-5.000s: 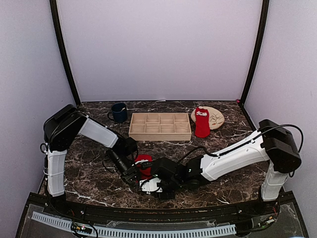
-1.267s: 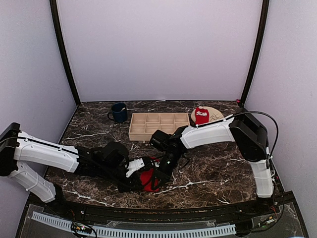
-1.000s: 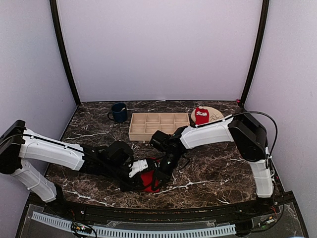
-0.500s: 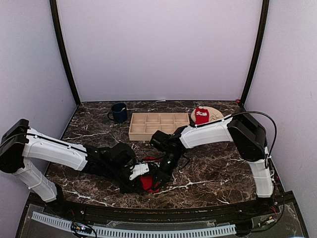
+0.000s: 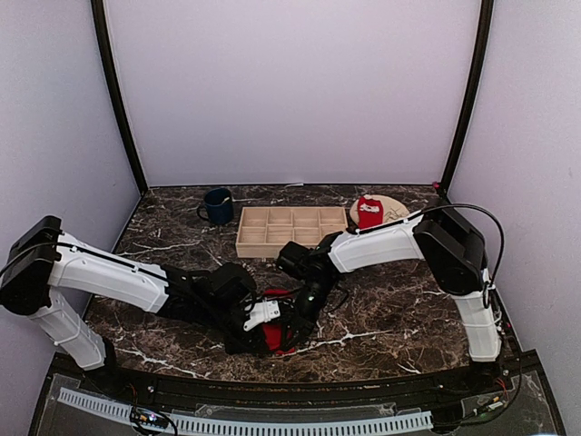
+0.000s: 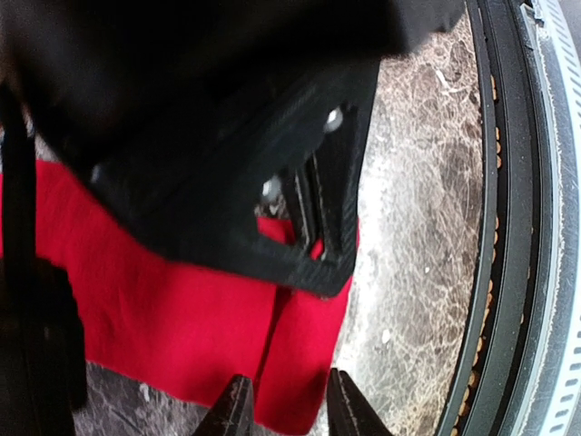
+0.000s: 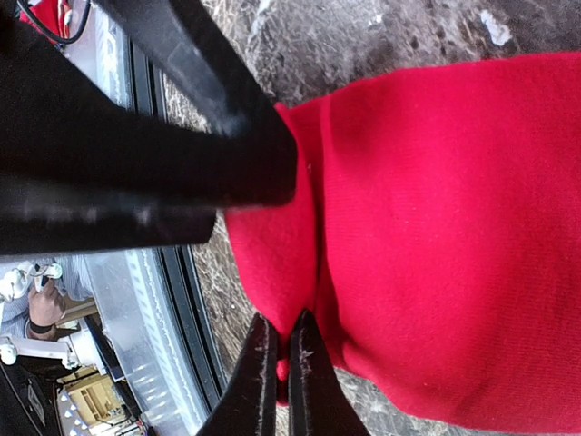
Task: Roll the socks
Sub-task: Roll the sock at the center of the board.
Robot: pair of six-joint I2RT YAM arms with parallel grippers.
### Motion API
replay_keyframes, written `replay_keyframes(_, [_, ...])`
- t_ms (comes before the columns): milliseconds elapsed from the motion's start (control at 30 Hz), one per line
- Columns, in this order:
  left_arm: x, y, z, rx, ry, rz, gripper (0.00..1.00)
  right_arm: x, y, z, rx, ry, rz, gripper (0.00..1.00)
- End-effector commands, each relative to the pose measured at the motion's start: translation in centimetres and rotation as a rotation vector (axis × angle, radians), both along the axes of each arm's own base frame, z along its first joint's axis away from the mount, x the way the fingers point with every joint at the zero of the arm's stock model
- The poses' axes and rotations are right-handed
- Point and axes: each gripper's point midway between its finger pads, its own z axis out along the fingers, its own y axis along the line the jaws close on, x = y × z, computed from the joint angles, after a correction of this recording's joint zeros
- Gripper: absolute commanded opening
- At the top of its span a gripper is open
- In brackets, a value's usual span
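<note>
One sock (image 5: 272, 337) is pinned at near middle of table (image 5: 399, 295). Its edge fold is pinched by right gripper (image 7: 277, 363), jaws almost fully closed. Its corner lies free under left gripper (image 6: 286, 413), jaws part-way apart. Second sock (image 5: 369, 211) is laid on plate (image 5: 400, 210), far right.

Dark blue mug (image 5: 218, 206) left of wooden tray (image 5: 292, 247); tan plate (image 5: 398, 213) right; marble table (image 5: 399, 283).

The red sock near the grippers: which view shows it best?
Right wrist view: the red sock fills the frame, a fold pinched by the right gripper. Left wrist shows one corner; top view, a small patch.
</note>
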Motion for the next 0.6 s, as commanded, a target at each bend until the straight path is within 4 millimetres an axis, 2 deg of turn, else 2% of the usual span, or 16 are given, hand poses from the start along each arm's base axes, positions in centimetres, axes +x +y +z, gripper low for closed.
replay_keyframes(0, [-0.5,-0.1,-0.4,0.036,0.014,-0.042,0.3,0.2,0.7,0.9,0.042,0.011,0.008,0.0])
replay_keyframes(567, [-0.5,0.4,-2.0,0.136,0.043,-0.063,0.32,0.3,0.2,1.1,0.052,0.019,0.004,0.0])
